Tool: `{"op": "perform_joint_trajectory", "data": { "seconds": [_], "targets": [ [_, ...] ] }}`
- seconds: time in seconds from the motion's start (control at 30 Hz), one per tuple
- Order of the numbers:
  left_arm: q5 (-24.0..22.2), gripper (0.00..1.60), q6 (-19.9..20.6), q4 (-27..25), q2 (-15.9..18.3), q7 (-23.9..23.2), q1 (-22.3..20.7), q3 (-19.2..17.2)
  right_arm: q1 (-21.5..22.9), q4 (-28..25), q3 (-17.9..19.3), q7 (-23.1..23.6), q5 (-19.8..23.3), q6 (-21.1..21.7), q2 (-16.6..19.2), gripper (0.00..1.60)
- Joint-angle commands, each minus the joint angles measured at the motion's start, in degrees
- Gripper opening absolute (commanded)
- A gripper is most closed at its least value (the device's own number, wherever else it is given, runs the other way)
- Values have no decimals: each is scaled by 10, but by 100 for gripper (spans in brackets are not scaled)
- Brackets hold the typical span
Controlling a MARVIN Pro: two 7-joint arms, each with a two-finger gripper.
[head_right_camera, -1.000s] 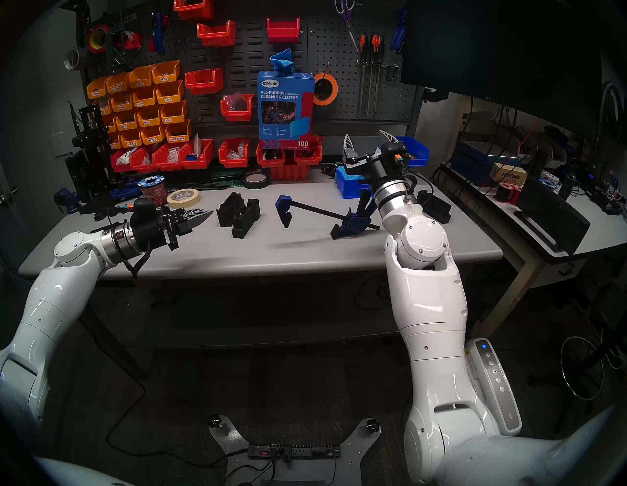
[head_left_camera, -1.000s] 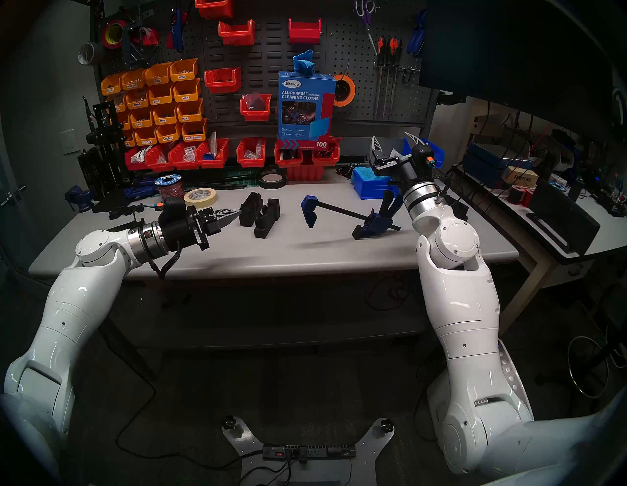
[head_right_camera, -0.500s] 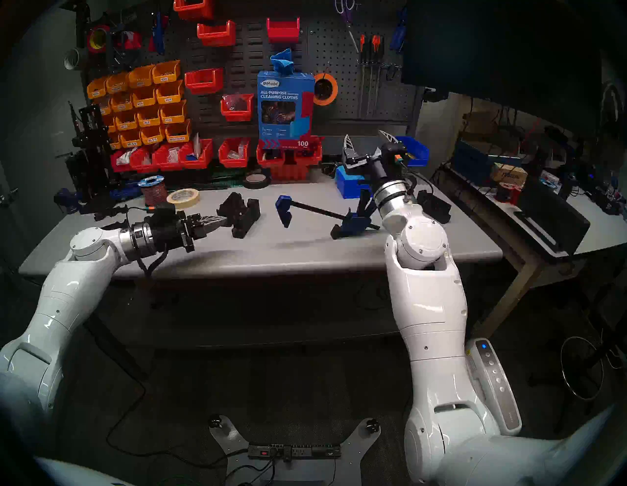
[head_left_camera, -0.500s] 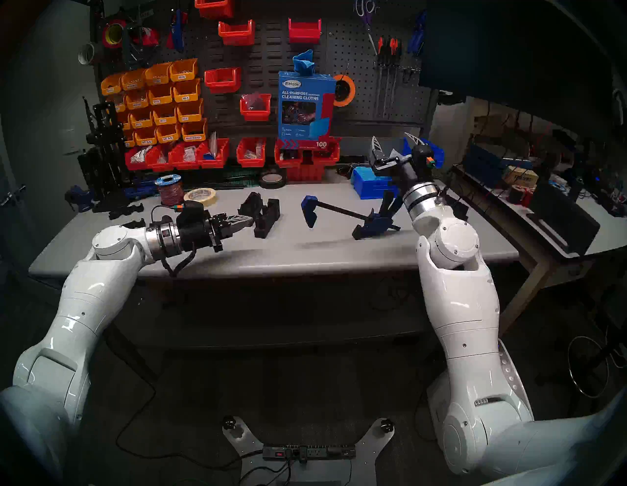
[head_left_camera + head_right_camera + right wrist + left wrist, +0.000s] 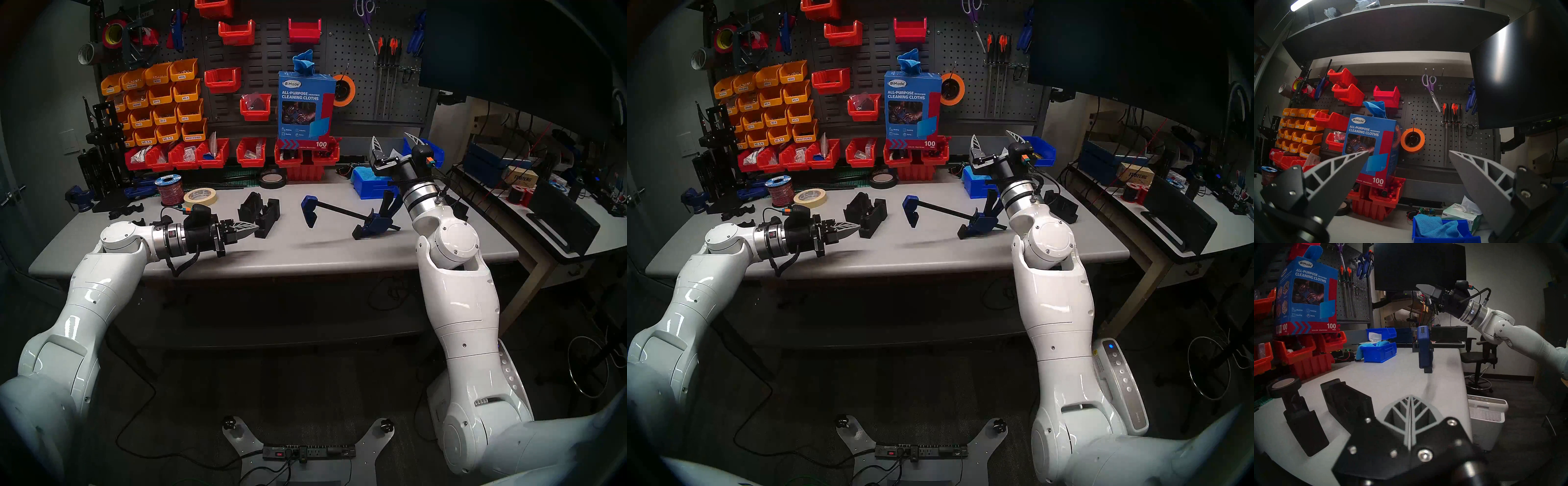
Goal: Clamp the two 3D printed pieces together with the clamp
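Matte black, the two 3D printed pieces [image 5: 259, 215] stand side by side, close together, on the grey table [image 5: 305, 251], at about 11 o'clock from the table's centre in the head view. The left gripper [image 5: 252, 229] lies level with its fingers pressed together, empty, its tip just beside the near piece at that piece's 8 o'clock; contact cannot be told. The clamp [image 5: 349, 217] lies at 3 o'clock from the pieces, well apart, its blue fixed jaw nearest them and its trigger handle toward 4 o'clock. The right gripper [image 5: 395, 142] is raised at 1 o'clock from the clamp, fingers [image 5: 1342, 171] spread wide, holding nothing.
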Motion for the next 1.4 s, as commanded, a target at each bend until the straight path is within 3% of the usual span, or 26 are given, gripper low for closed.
{"op": "perform_joint_trajectory", "data": {
  "seconds": [0.0, 0.8, 1.37],
  "targets": [
    [-2, 0, -12, 19, -12, -37, -62, 0, 17, -19, -1, 0, -1, -4, 0, 160],
    [55, 0, -64, 160, -46, -69, -153, 31, 17, -19, -1, 0, -1, -4, 0, 160],
    [100, 0, -104, 230, -75, -54, -186, 34, 17, -19, -1, 0, -1, -4, 0, 160]
  ]
}}
